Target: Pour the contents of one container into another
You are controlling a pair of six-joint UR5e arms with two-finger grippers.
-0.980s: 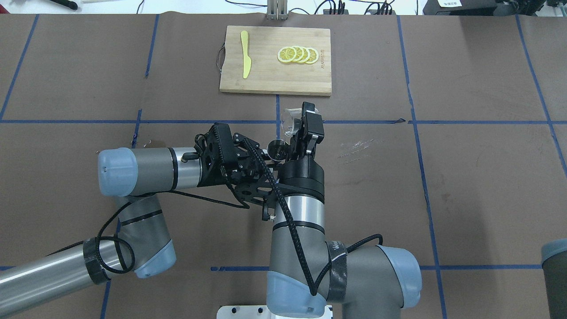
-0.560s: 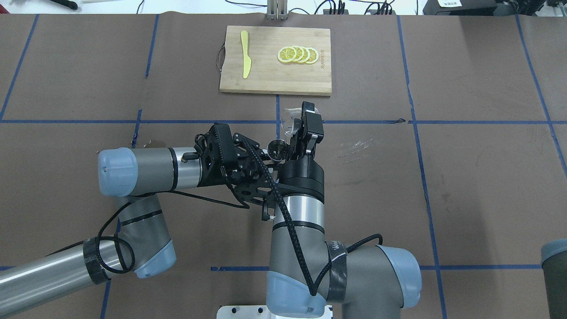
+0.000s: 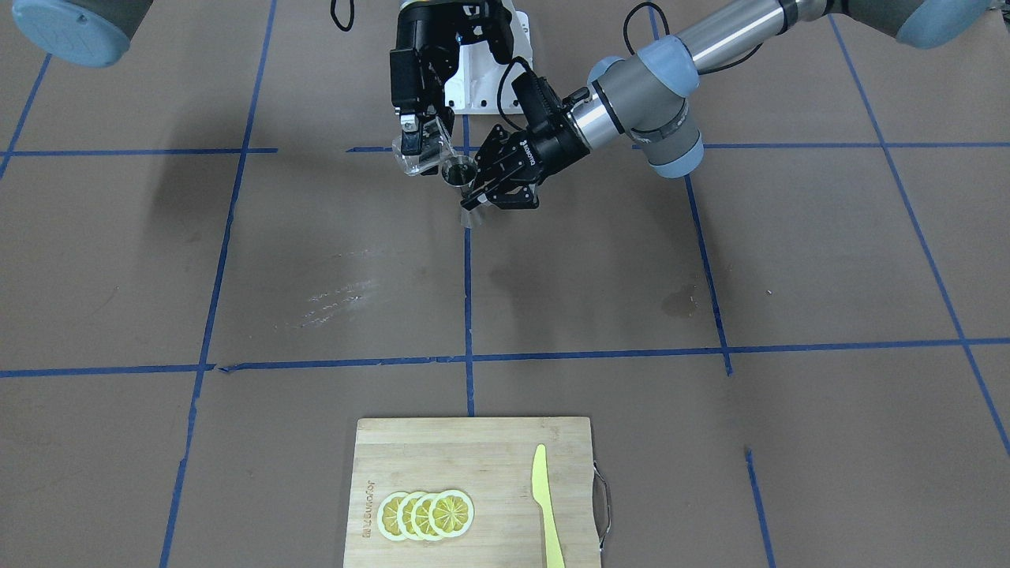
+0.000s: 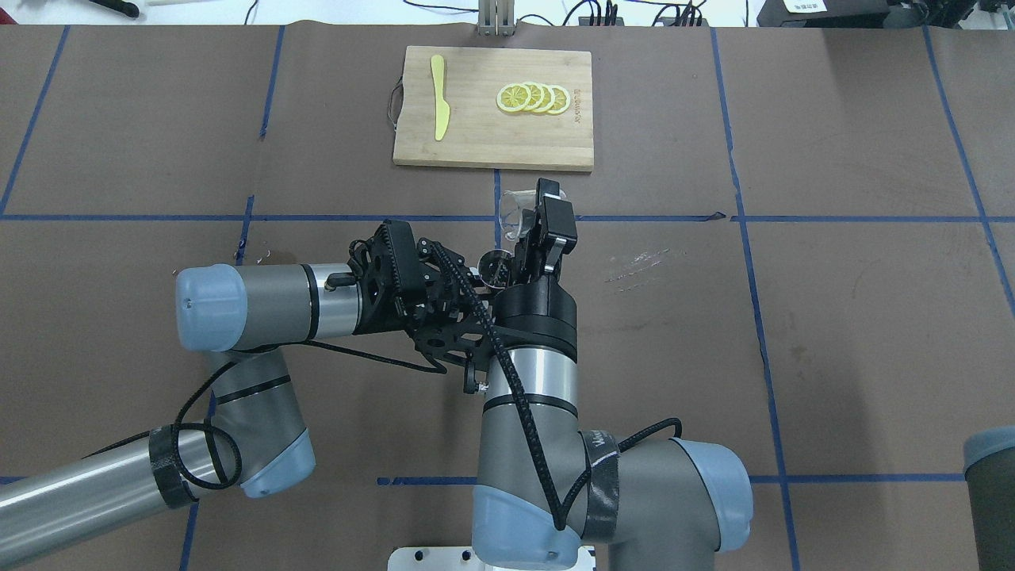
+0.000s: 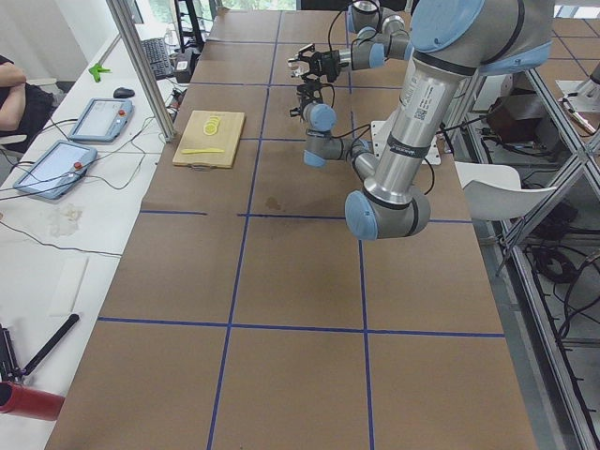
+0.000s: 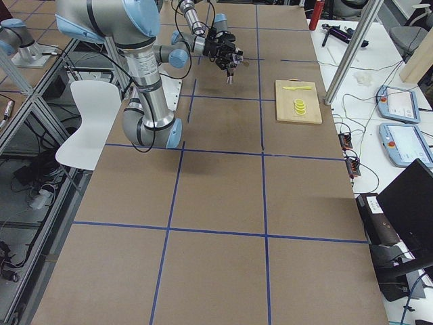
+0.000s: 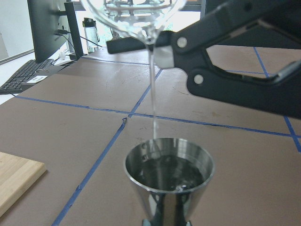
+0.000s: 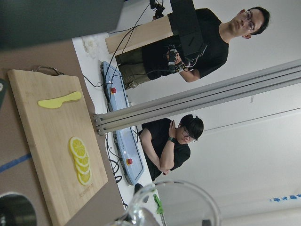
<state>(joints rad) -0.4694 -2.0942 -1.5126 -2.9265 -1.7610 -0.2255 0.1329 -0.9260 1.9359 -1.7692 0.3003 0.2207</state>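
My right gripper (image 4: 530, 216) is shut on the small clear glass tumbler (image 4: 514, 208) and holds it tilted above the table. The steel hourglass jigger (image 4: 498, 266) stands upright just below, with my left gripper (image 4: 488, 275) shut on its waist. In the left wrist view a thin stream of clear liquid (image 7: 153, 94) falls from the tumbler's lip (image 7: 134, 19) into the jigger (image 7: 169, 186), which holds liquid. From the front, the tumbler (image 3: 418, 160) leans toward the jigger (image 3: 459, 172). In the right wrist view the tumbler's rim (image 8: 174, 200) shows at the bottom.
A wooden cutting board (image 4: 476, 147) lies at the far middle of the table, carrying several lemon slices (image 4: 533, 97) and a yellow plastic knife (image 4: 438, 97). Faint wet smears (image 3: 335, 293) mark the brown mat. Two people (image 8: 207, 37) are beyond the table's far edge.
The right gripper has shifted slightly and tipped the tumbler a little further over the jigger. The left arm and the jigger have stayed in place.
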